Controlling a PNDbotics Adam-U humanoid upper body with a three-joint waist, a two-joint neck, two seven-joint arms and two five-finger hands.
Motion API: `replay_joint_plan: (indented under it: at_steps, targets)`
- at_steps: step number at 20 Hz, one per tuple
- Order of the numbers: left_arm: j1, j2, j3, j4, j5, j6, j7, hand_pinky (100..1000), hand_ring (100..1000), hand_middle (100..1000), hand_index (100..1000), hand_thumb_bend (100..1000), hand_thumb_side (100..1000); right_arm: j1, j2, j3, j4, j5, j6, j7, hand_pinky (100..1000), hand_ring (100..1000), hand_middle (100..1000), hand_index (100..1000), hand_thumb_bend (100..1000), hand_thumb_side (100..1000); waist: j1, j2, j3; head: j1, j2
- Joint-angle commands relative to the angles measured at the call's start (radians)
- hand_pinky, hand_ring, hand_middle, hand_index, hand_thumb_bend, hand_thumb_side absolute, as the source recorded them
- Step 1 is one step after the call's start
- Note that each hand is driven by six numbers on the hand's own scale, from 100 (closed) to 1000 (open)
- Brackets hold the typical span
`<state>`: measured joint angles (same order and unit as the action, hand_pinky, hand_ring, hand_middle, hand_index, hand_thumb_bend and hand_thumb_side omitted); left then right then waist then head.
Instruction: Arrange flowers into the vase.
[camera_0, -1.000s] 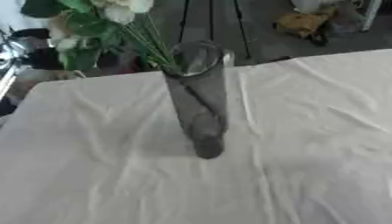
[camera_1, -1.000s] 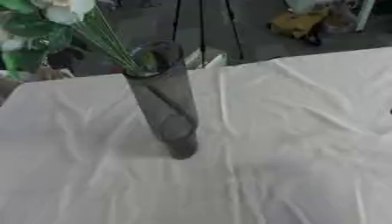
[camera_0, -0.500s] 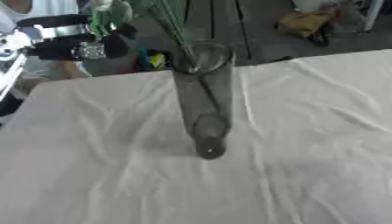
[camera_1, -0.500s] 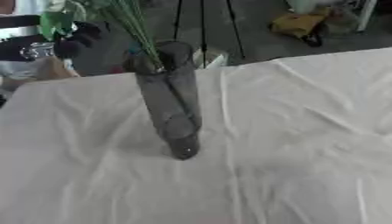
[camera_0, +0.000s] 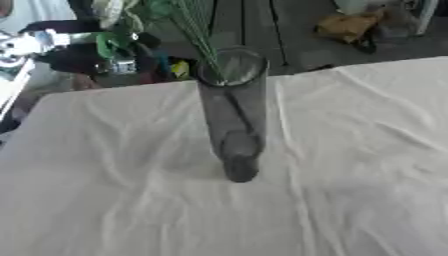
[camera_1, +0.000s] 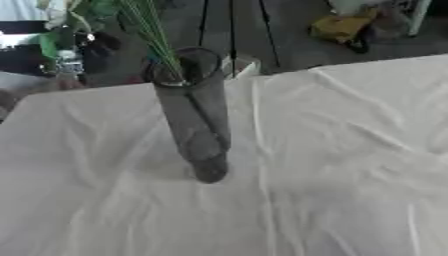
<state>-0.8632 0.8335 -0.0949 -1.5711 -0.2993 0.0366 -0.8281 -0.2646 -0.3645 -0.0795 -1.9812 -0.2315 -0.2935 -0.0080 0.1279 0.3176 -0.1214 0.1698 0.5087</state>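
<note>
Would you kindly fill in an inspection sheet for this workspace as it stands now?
Surface: table under a wrinkled white cloth.
Job's things: tall dark glass vase upright near the centre; green flower stems reach into its mouth, blooms cut off at the top edge.
Clutter: nothing seen on the cloth.
Hands: neither shows clearly.
Cables: nothing seen.
Surroundings: yellow object on the floor beyond the table; dark equipment at far left.

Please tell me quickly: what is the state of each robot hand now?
Left robot hand: it shows dark and blurred beside the flower stems; its state cannot be told.
Right robot hand: not in view.
</note>
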Motion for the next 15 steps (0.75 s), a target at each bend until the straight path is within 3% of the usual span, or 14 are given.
replay_joint_plan:
  at_steps: [1,3,7,15]
  targets:
    - [-0.012,0.022,0.007,-0.002,-0.014,-0.004,0.002,908,921,933,1000,399,944,-0.010,-0.008,-0.002,-0.019,-0.001,0.004,0.000,648,485,442,681,100,979,0.001,-0.034,0.003,0.003,-0.004]
    - [-0.009,0.025,0.006,-0.001,-0.024,-0.005,0.001,912,923,935,1000,417,907,-0.010,-0.008,-0.002,-0.019,0.000,0.004,0.001,648,485,441,681,100,979,0.001,-0.033,0.003,0.003,-0.004]
    - [0.005,0.035,0.003,-0.003,-0.058,-0.015,-0.011,919,926,940,1000,395,733,-0.010,-0.007,-0.002,-0.019,0.001,0.004,0.002,648,485,441,681,100,979,0.001,-0.031,0.005,0.003,-0.002]
    - [0.049,0.054,0.013,-0.010,-0.120,-0.032,0.012,914,920,935,1000,366,713,-0.012,-0.006,-0.003,-0.019,0.003,0.000,0.002,648,485,441,681,100,979,-0.004,-0.024,0.012,0.000,-0.003]
